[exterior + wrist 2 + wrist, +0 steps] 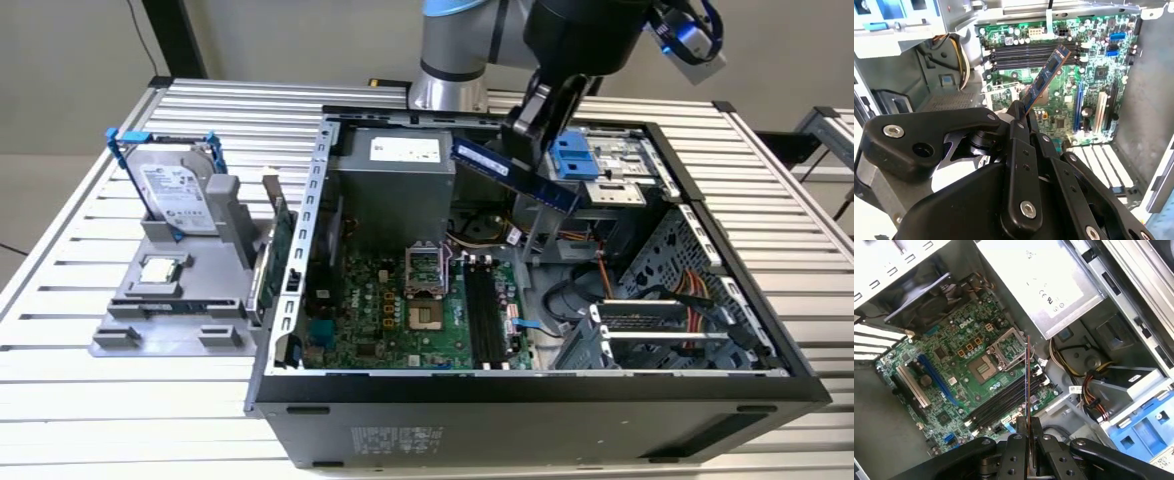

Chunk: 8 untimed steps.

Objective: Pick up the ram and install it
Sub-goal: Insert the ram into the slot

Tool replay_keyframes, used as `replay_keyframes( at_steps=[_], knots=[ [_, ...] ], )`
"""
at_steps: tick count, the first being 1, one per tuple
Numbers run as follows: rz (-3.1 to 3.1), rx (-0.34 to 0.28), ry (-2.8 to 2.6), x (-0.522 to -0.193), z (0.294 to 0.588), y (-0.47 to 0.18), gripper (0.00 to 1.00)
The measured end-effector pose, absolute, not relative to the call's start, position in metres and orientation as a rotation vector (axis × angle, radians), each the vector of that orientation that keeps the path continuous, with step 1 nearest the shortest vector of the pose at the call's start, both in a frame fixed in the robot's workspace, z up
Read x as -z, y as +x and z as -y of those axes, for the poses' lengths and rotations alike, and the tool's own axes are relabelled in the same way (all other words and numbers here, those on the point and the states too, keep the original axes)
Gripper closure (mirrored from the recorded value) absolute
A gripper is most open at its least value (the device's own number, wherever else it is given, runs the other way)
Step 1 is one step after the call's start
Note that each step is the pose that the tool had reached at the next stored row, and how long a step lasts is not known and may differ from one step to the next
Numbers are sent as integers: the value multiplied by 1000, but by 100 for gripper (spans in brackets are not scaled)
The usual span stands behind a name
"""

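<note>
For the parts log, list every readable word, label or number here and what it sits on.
White label on grey metal power supply box: too small.
Label on silver hard drive in blue frame: blurred.
Sticker on front of black computer case: unreadable.
Long dark blue-green ram stick held in the tool: print illegible.
Green motherboard: white maker's lettering, not quoted; tiny codes illegible.
</note>
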State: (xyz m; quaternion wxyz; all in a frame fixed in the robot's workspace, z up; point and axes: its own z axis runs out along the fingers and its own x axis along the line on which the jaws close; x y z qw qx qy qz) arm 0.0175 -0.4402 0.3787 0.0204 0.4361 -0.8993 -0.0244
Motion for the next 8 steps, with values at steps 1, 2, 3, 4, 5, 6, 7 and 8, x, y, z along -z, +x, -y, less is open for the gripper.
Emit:
replay_keyframes(
  at_steps=[1,2,3,4,5,6,7,8],
  knots=[
    [2798,76,1336,-379,440,17,100],
    [2806,76,1319,-379,440,17,100],
    [2814,77,1302,-379,440,17,100],
    [2822,77,1285,-379,440,17,100],
    [2830,78,1269,-379,440,17,100],
    [2837,78,1252,-379,440,17,100],
    [2845,78,1235,-379,440,17,100],
    [2853,79,1218,-379,440,17,100]
  ],
)
